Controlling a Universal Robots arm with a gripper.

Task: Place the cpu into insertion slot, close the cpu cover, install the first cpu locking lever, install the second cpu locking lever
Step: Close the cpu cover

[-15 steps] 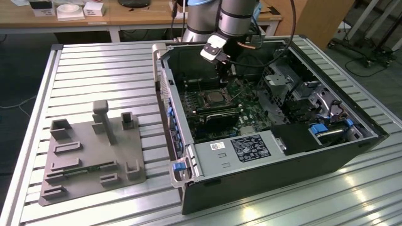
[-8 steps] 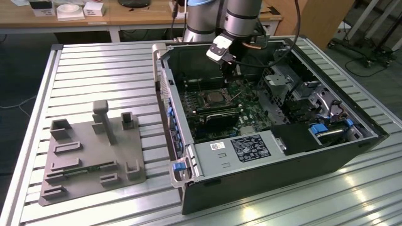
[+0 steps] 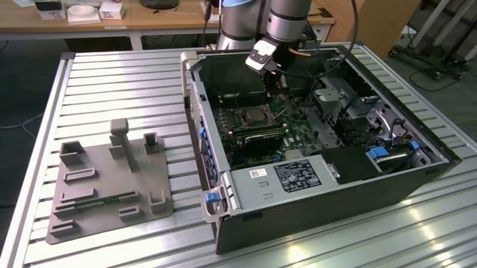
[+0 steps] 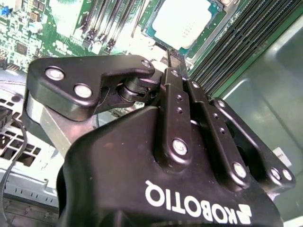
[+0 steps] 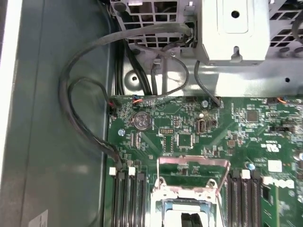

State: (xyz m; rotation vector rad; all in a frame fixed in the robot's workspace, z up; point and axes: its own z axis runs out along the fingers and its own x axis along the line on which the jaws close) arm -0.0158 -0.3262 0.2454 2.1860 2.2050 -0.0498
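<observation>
The cpu (image 4: 182, 21) lies flat with its silver-grey top up in the insertion slot (image 3: 249, 118) on the green board. In the first wrist view the cpu cover (image 5: 193, 163) stands tipped up at the slot's edge, a thin silvery frame, with the slot (image 5: 182, 208) uncovered beside it. My gripper (image 4: 171, 56) hangs just above the cpu's edge, black fingers (image 4: 177, 109) pressed together with nothing between them. In the exterior view the gripper (image 3: 276, 92) reaches into the open computer case, a little past the slot.
Long memory slots (image 5: 128, 194) flank the socket on both sides. Black cables (image 5: 75, 109) loop along the case wall, and a metal drive cage (image 5: 232, 33) is near the board. A grey fixture plate (image 3: 104, 184) lies on the slatted table at the exterior view's left.
</observation>
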